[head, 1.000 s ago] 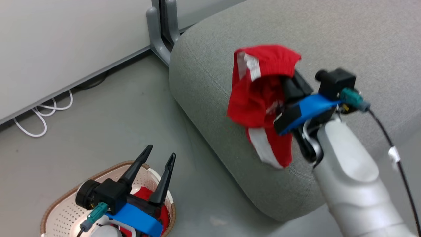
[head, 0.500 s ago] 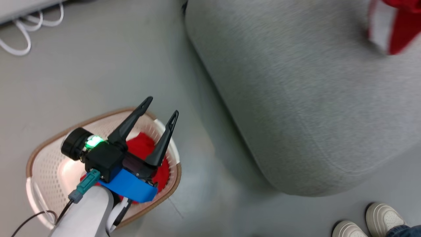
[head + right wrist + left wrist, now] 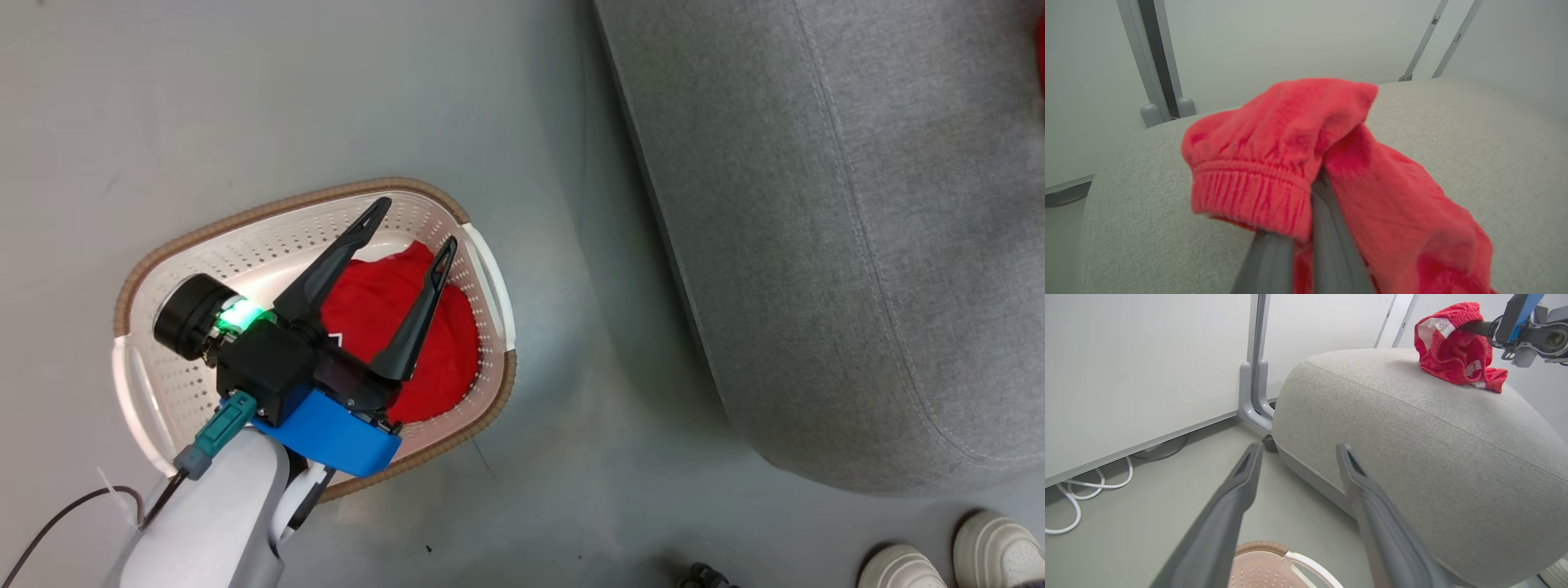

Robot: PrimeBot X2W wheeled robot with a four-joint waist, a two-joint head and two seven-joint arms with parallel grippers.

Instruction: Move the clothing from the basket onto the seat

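So, camera: head view has swung since a second ago and the whole picture has shifted. That is the camera, not the things.
basket point(image 3: 237, 257): now shows nearly whole on the grey floor point(image 3: 245, 98); a second ago only one end showed. Stands near the seat point(image 3: 816, 245), not touching it.
left gripper point(image 3: 417, 222): released, hangs above the basket with fingers spread wide. Same spread pose as in both earlier frames.
green light point(image 3: 237, 314): lit on the left wrist block. Dark a second ago, lit half a second ago.
right gripper point(image 3: 1310, 220): clenched on the red shorts point(image 3: 1290, 134), fingers pressed together under the elastic waistband.
shorts location: over the seat top. In the left wrist view the lower folds rest on the grey fabric and the waistband end is lifted by the right gripper. A second ago they hung mid head view; now a red sliver sits at that view's right edge.
red garment point(image 3: 371, 294): lies bunched in the basket, toward the end nearer the seat, under the left gripper.
pale shoes point(image 3: 898, 567): a person's pair at lower right of the head view, beside the seat corner. Not in frame a second ago.
writing: small white mark on the red garment, half hidden by the left gripper, unreadable. White patch at the shorts' waistband, too small to read.
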